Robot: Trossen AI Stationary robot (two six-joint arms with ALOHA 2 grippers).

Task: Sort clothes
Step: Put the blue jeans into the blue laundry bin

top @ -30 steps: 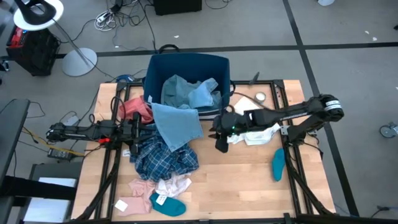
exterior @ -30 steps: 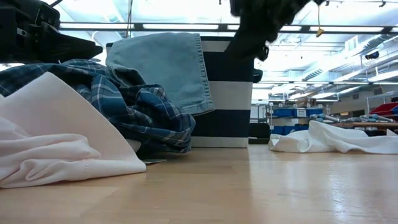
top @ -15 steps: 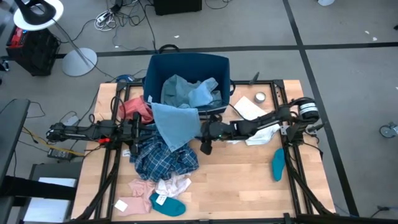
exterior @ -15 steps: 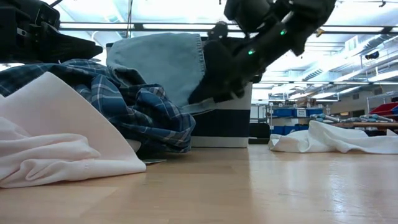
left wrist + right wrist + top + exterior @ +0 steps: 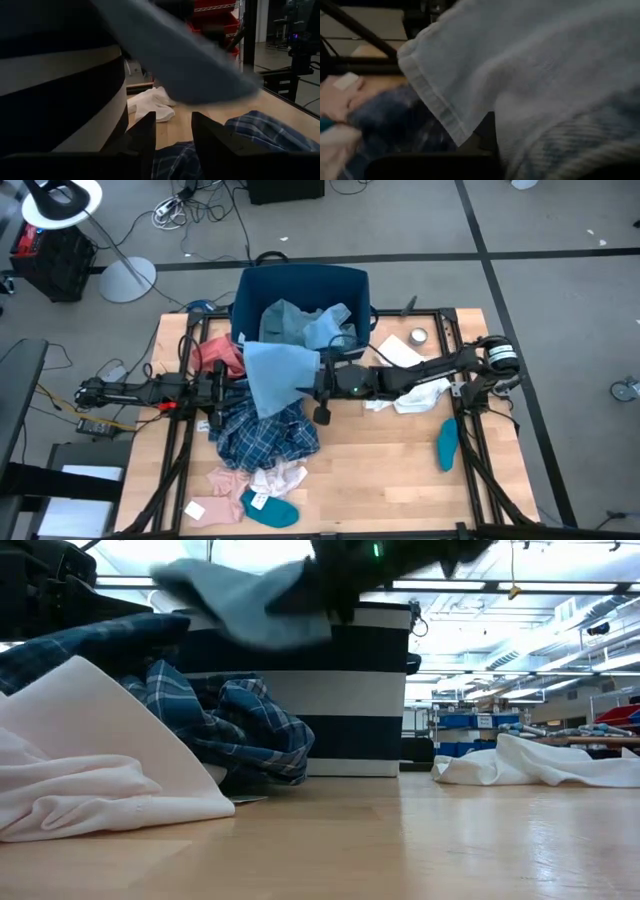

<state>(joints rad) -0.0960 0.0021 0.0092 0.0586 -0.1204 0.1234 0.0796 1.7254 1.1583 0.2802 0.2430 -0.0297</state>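
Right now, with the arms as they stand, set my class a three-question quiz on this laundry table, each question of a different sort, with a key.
1. True or false: the right gripper is shut on the light blue denim shirt.
2. Which garment lies directly below that shirt's hanging flap? A) blue plaid shirt B) white piece C) teal sock
3. Fill in: the left gripper rests open beside the ____ piece.

Key: 1 true; 2 A; 3 coral-red.
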